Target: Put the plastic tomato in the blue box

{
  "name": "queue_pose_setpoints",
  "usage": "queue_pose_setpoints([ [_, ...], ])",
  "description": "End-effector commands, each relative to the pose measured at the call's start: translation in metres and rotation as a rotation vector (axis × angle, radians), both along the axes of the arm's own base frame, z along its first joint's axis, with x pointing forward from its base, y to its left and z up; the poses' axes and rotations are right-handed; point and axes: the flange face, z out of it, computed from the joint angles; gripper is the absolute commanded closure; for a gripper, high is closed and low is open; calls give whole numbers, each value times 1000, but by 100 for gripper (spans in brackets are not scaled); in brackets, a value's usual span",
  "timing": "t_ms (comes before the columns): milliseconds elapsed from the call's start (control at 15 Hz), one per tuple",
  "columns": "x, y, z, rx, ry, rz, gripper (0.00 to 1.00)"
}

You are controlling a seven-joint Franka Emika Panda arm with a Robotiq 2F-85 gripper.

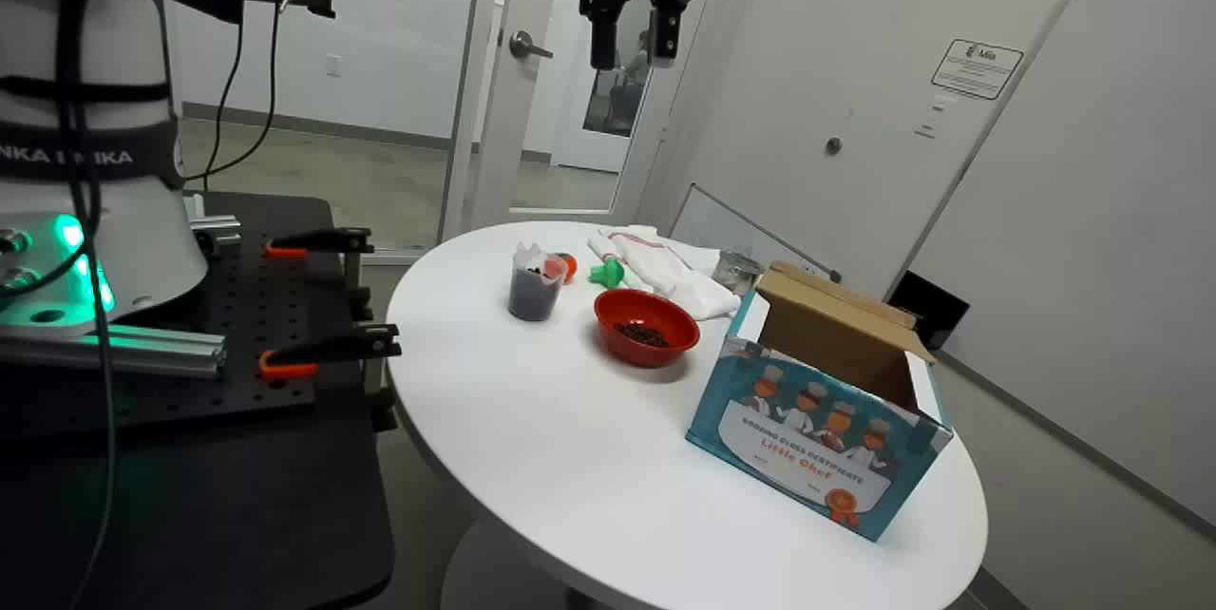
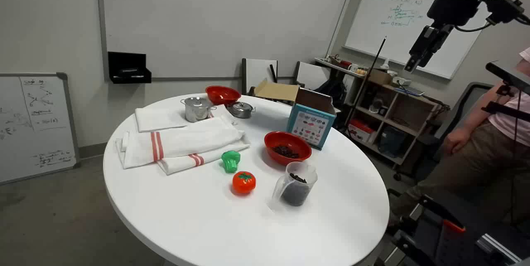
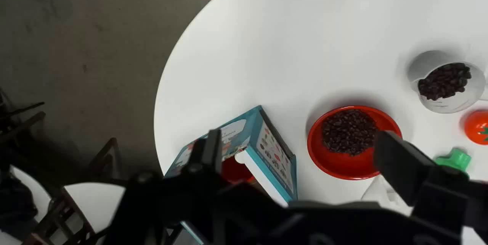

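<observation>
The plastic tomato [image 2: 244,182], round and orange-red with a green top, rests on the white table beside the clear cup. At the right edge of the wrist view the tomato [image 3: 477,127] is cut off; the cup partly covers the tomato [image 1: 569,266] in an exterior view. Across the table the blue box [image 1: 807,439] stands with its top flaps spread, and something red shows inside it from the wrist. My gripper [image 1: 634,57] hangs high above the table, fingers wide apart and holding nothing. From the wrist, its fingers [image 3: 396,161] frame the blue box [image 3: 274,153] and red bowl.
Between tomato and box sits a red bowl [image 2: 285,150] of dark beans. The clear cup [image 2: 296,191] also contains beans. A green plastic vegetable [image 2: 230,161] lies near white towels [image 2: 186,146]. Farther back are a metal pot [image 2: 198,109], a lidded pan [image 2: 241,110] and another red bowl [image 2: 222,94].
</observation>
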Motion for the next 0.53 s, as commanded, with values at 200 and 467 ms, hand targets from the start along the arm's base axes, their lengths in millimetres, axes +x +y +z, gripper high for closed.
queue_pose_setpoints([
  [200, 0, 0, 1, 0, 1, 0, 0],
  [467, 4, 17, 0, -43, 11, 38, 0],
])
